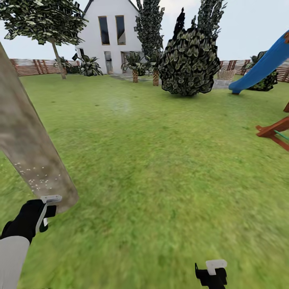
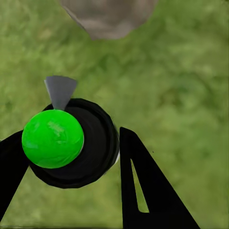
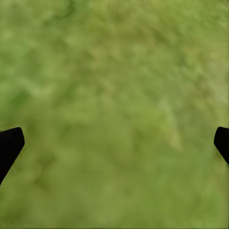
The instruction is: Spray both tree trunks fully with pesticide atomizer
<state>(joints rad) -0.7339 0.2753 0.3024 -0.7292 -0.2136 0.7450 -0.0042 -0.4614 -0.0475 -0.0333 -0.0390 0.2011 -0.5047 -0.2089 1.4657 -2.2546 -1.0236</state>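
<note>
We see open lawn (image 1: 160, 160) stretching ahead and to the right, up to a brown slat fence (image 1: 32, 66) and a white house (image 1: 110, 36). A thick grey-brown tree trunk (image 1: 28, 140) leans at the near left, flecked with pale droplets. Our left hand (image 1: 38, 218) grips the pesticide atomizer (image 2: 71, 143) just beside the trunk's base. Our right hand (image 1: 212, 275) hangs wide open over grass. A dark bush (image 1: 188, 60), blue slide (image 1: 265, 62) and red frame (image 1: 277, 130) stand far right
</note>
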